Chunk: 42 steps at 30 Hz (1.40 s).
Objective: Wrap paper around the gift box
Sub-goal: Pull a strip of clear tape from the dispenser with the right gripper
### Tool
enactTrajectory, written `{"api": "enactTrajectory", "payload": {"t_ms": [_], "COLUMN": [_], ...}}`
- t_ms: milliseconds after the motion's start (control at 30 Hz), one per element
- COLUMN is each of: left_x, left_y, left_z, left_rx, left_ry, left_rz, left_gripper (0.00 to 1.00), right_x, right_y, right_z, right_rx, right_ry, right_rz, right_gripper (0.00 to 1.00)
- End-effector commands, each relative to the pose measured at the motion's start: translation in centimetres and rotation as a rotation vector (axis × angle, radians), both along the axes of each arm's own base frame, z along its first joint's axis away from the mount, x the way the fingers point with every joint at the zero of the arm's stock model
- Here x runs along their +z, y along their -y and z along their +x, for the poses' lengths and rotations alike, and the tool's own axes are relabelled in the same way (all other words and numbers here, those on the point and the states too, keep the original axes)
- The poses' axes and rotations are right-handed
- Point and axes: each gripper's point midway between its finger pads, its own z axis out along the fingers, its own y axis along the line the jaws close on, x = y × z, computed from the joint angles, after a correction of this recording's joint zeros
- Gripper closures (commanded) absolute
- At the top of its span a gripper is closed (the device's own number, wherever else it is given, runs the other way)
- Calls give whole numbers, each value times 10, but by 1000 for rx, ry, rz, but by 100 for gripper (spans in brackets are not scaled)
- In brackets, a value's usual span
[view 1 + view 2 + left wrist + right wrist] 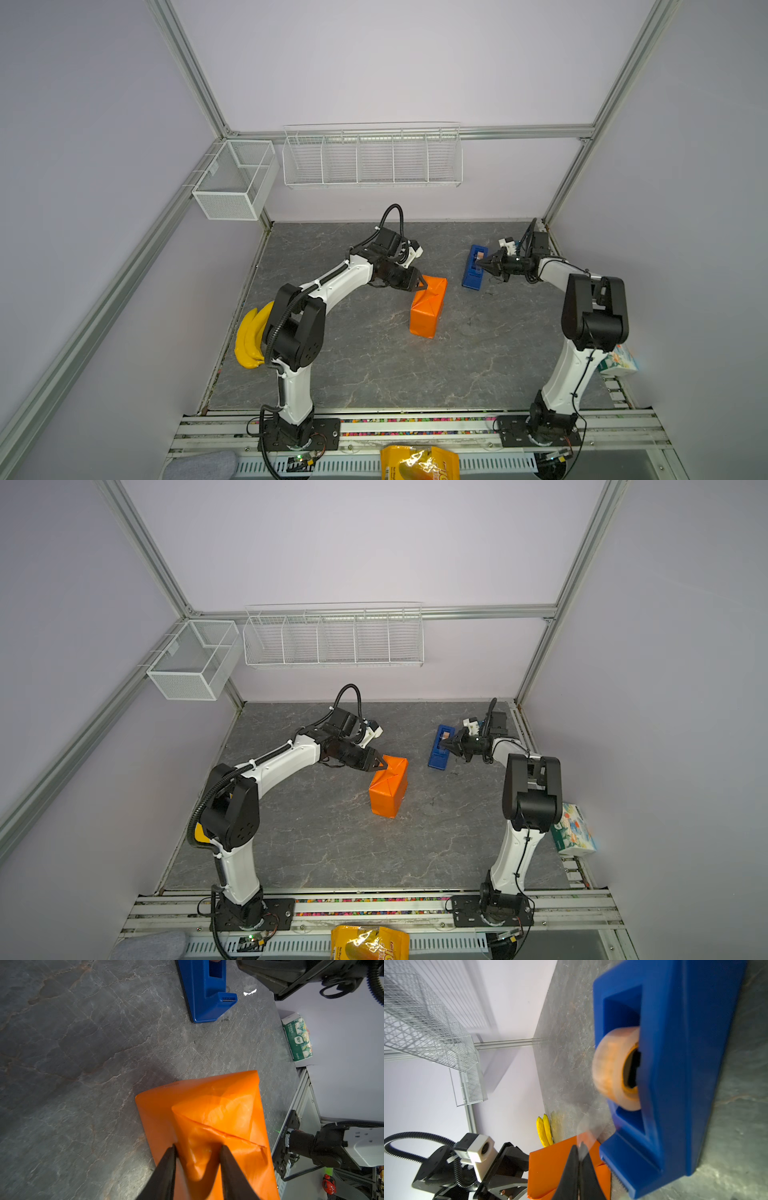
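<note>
With right gripper pinched shut on the tape end, draw straight away from the tape dispenser, strip taut and untwisted, then snap down across the cutter. Hold left gripper, jaws part-open, tips pressing the paper flap, steady on the parcel mid-table. Gift box hidden inside the wrap.

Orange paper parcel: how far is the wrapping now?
Done: the paper is folded closed around the box; no navy shows. In hand: the left gripper presses the end fold, and the right gripper pinches a tape strip at the dispenser. To do: taping the fold.
</note>
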Motion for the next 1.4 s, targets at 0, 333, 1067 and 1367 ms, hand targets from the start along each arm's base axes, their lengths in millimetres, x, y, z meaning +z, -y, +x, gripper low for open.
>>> {"api": "enactTrajectory", "payload": {"t_ms": [0, 333, 1067, 1367], "left_x": [-55, -55, -58, -59], "left_y": [-23, -24, -28, -29], "left_z": [-33, -34, -36, -40], "left_rx": [-11, -9, 12, 92], "left_ry": [-148, -153, -165, -183], "left_rz": [193, 192, 209, 184], "left_gripper": [65, 65, 65, 65], "right_x": [10, -13, -56, 21], "right_y": [-11, -34, 5, -23], "right_z": [-23, -68, -83, -102], "right_rx": [33, 76, 11, -76], "right_ry": [-18, -106, -190, -86], "right_rz": [40, 30, -273, -157], "right_gripper": [93, 93, 93, 93]}}
